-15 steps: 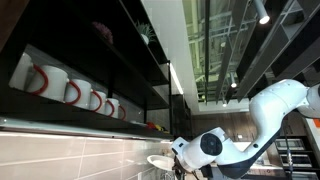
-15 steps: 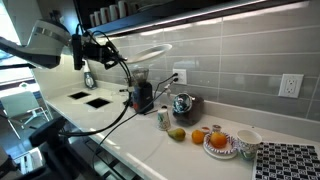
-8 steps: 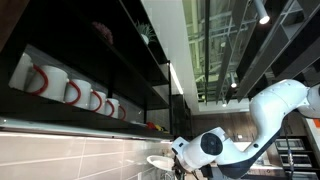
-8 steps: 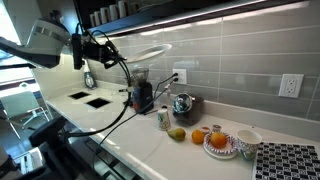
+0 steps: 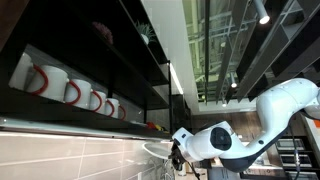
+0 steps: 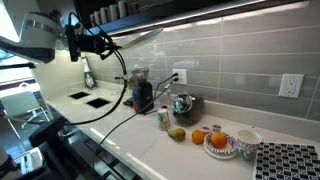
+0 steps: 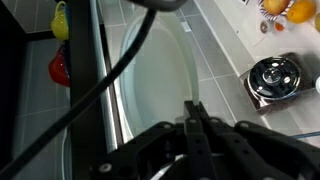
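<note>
jaws: we hold them clamped on plate (image 7: 155, 75) rim | risk: thin grip, plate tips, clips shelf (image 6: 150, 12) above jaws, falls

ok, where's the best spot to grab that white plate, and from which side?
Probably best to take the plate by its rim, coming in edge-on from outside, one jaw on each face. It is thin, wide and shallow, so only the lip fits between the jaws; the wrist view shows the gripper pinching it that way.
</note>
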You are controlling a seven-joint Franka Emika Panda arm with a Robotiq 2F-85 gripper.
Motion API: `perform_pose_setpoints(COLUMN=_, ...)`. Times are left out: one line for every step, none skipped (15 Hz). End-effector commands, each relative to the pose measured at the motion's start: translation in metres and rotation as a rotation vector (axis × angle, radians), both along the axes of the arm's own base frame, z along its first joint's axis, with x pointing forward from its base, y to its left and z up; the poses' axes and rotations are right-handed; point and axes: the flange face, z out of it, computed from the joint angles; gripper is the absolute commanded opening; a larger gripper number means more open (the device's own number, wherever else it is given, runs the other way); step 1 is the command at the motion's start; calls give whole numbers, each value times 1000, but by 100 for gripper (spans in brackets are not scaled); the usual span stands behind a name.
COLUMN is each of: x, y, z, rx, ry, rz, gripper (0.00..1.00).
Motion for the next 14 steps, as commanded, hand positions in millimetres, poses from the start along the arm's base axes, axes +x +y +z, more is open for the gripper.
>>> perform_pose_setpoints(x=-21, y=1, z=19, rx=-11, ry=-47, rz=12, gripper=1)
perform_pose_setpoints(x=-24, y=1, z=25, rx=-10, ry=-59, rz=8, gripper=1)
perform_pose_setpoints(x=-27, y=2, z=29, rx=-4, ry=-67, rz=5, gripper=1)
perform_pose_setpoints(x=-30, y=2, z=34, rx=-2, ry=-78, rz=2, gripper=1)
perform_pose_setpoints(x=-33, y=2, z=37, rx=2, ry=-88, rz=-3, gripper=1)
perform_pose_setpoints(x=-37, y=3, z=40, rx=10, ry=-92, rz=-3, gripper=1)
perform_pose_setpoints(x=-39, y=4, z=42, rx=13, ry=-98, rz=-4, gripper=1)
perform_pose_setpoints(x=-42, y=5, z=43, rx=21, ry=-91, rz=-1, gripper=1)
perform_pose_setpoints(x=-43, y=7, z=42, rx=20, ry=-80, rz=0, gripper=1)
perform_pose_setpoints(x=-44, y=10, z=38, rx=16, ry=-57, rz=2, gripper=1)
perform_pose_setpoints(x=-46, y=12, z=35, rx=13, ry=-42, rz=1, gripper=1)
perform_pose_setpoints(x=-48, y=13, z=33, rx=17, ry=-30, rz=1, gripper=1)
perform_pose_setpoints(x=-52, y=15, z=31, rx=17, ry=-18, rz=-5, gripper=1)
perform_pose_setpoints(x=-55, y=17, z=28, rx=14, ry=-2, rz=-11, gripper=1)
